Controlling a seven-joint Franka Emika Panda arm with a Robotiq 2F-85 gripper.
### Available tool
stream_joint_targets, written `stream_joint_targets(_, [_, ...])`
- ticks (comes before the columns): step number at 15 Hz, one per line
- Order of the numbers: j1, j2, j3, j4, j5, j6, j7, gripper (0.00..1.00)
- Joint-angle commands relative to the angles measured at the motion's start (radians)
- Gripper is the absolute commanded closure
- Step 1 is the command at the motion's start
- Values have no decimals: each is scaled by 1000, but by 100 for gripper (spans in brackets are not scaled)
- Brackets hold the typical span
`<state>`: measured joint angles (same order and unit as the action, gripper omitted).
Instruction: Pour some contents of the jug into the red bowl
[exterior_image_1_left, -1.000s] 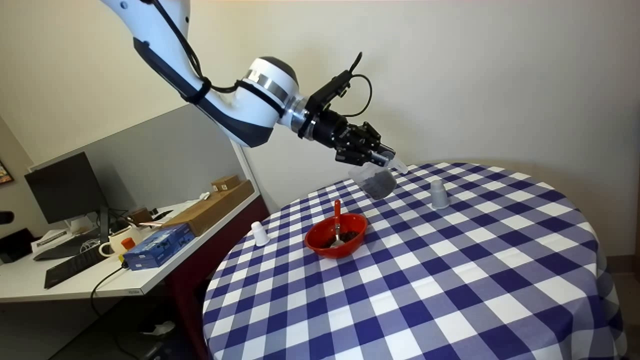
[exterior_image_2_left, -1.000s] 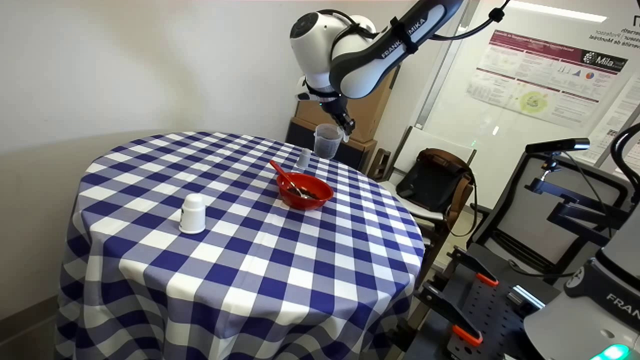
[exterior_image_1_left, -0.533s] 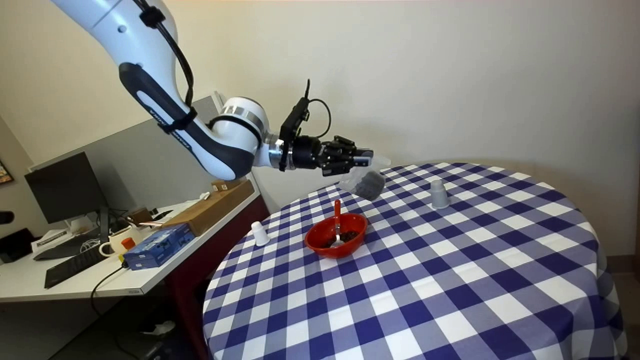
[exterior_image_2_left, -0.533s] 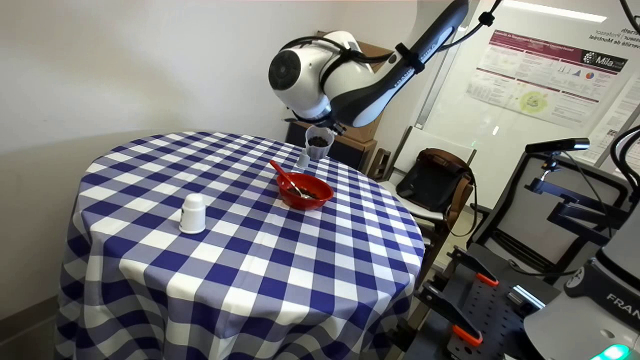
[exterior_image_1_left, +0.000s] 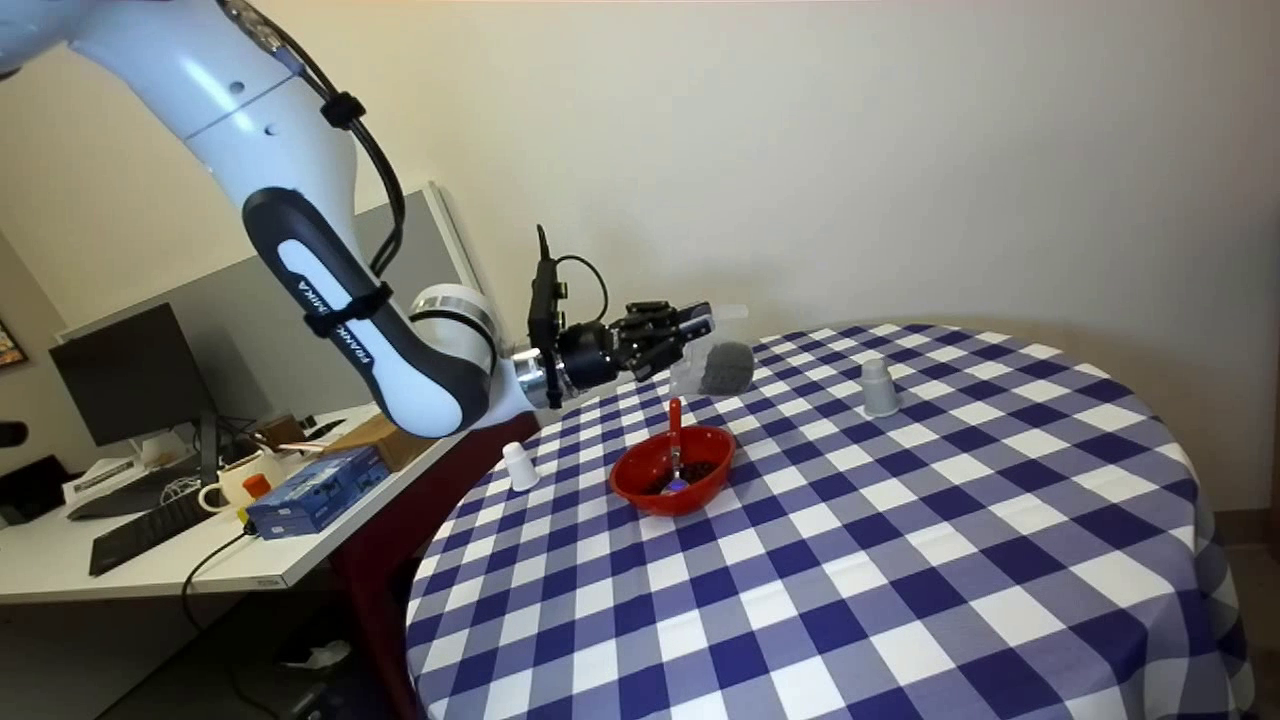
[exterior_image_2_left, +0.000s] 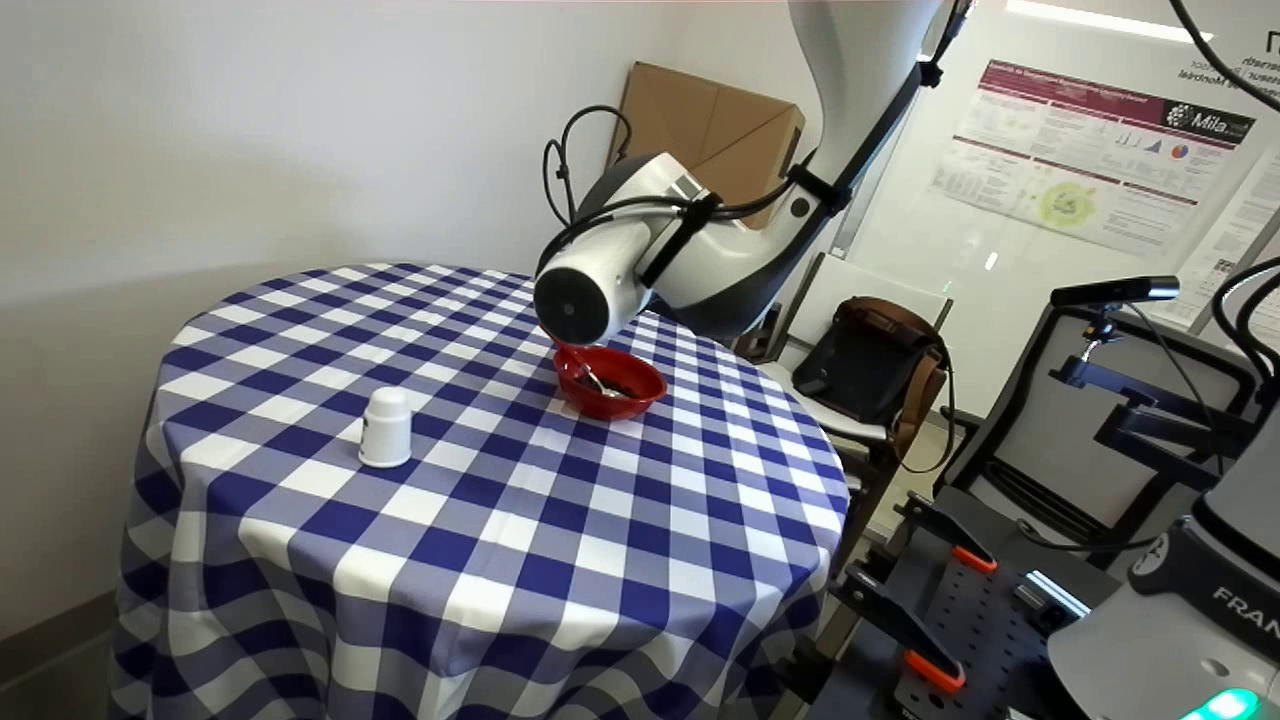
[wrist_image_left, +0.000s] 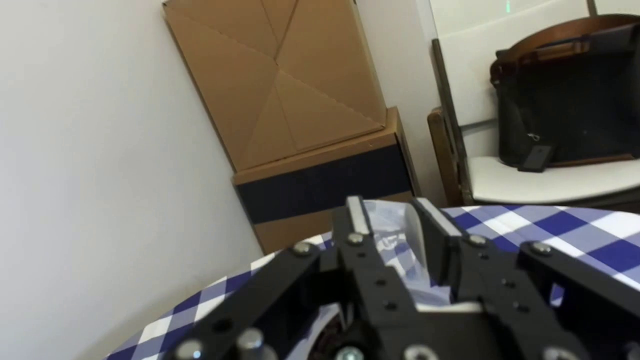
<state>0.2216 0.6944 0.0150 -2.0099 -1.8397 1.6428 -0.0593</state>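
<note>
jug (exterior_image_1_left: 712, 368) plain in an exterior view; arm (exterior_image_2_left: 735, 250) masks it in an exterior view | colourless, see-through, dark contents (exterior_image_1_left: 727, 369) inside | tipped over, long axis near level, mouth picture-left | mid-air, above and picture-right of red bowl (exterior_image_1_left: 665, 507) | wrist view: gripper (wrist_image_left: 386, 215) fingers part-closed, jug's clear plastic held between

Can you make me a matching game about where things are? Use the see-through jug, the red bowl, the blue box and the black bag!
1. see-through jug
2. red bowl
3. blue box
4. black bag

A. on the chair
B. on the checked tablecloth
C. held by the gripper
D. on the white desk

Right pairs: 1-C, 2-B, 3-D, 4-A.
</note>
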Motion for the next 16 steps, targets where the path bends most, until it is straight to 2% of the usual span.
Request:
stream_joint_targets(1, [4,51,13,-4,-84,-137,70,87])
stream_joint_targets(9, [6,134,21,-16,-176,-322,146,87])
stream_joint_targets(16, [8,166,45,-36,-241,-427,197,87])
